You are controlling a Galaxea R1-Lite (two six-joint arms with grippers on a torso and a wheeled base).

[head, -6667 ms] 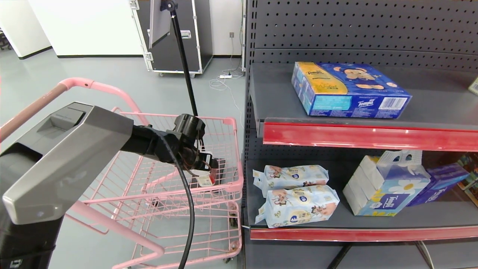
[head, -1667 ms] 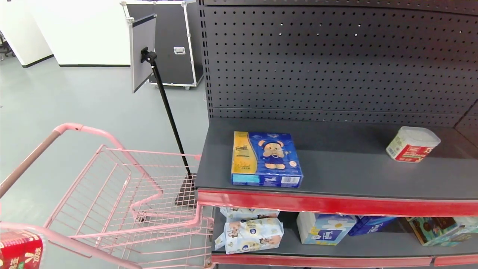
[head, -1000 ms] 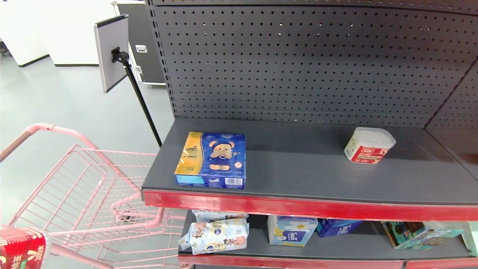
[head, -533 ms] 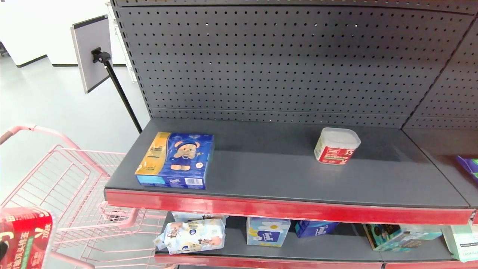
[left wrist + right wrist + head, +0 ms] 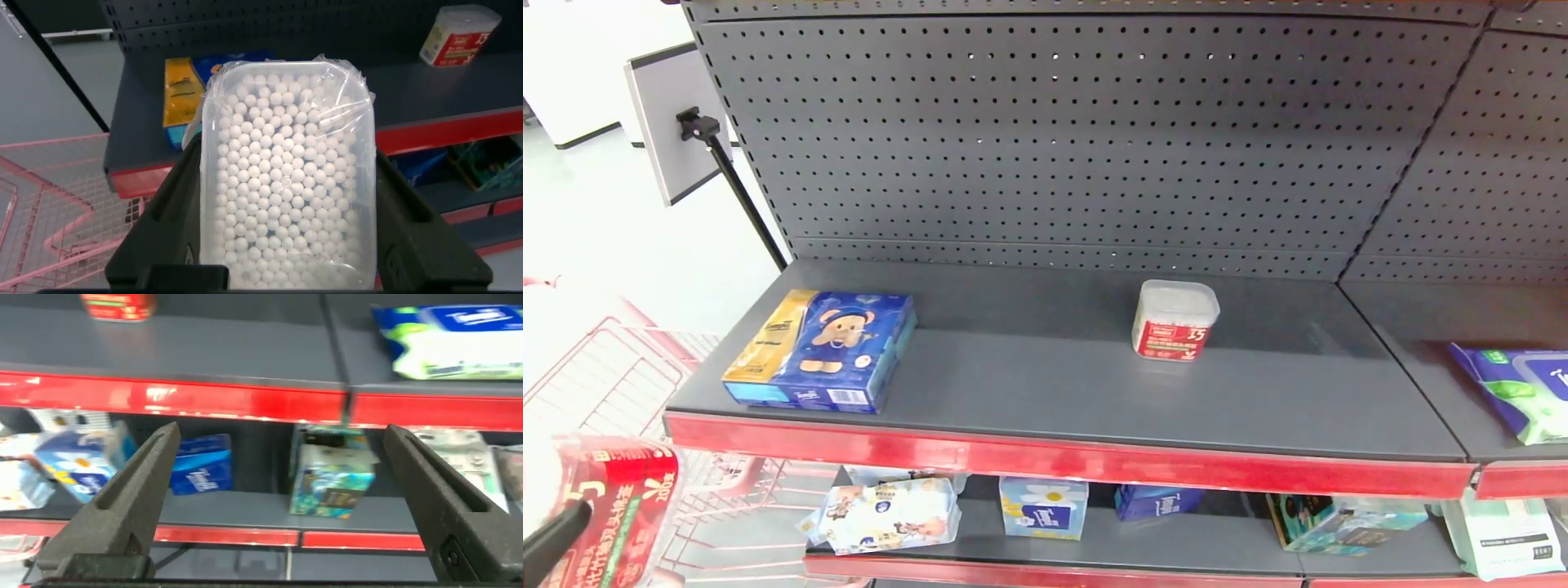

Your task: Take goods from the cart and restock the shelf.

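My left gripper (image 5: 288,196) is shut on a clear tub of cotton swabs (image 5: 286,155), its white tips facing the wrist camera. In the head view the same tub (image 5: 617,498), with its red label, hangs at the lower left beside the pink cart (image 5: 600,380), below the shelf's red front edge. A matching swab tub (image 5: 1174,320) stands on the grey upper shelf (image 5: 1054,392), right of a flat blue tissue box (image 5: 821,349). My right gripper (image 5: 282,514) is open with nothing in it, level with the lower shelf.
Wipes packs (image 5: 886,513), a tissue pack (image 5: 1043,506) and a blue box (image 5: 1156,500) sit on the lower shelf. A blue-green wipes pack (image 5: 1515,390) lies on the neighbouring shelf section. A sign on a black pole (image 5: 674,122) stands left of the pegboard.
The head camera has swung right, so the shelf goods sit further left in the picture. The left gripper took the tub out of the cart; it now shows higher at the lower left.
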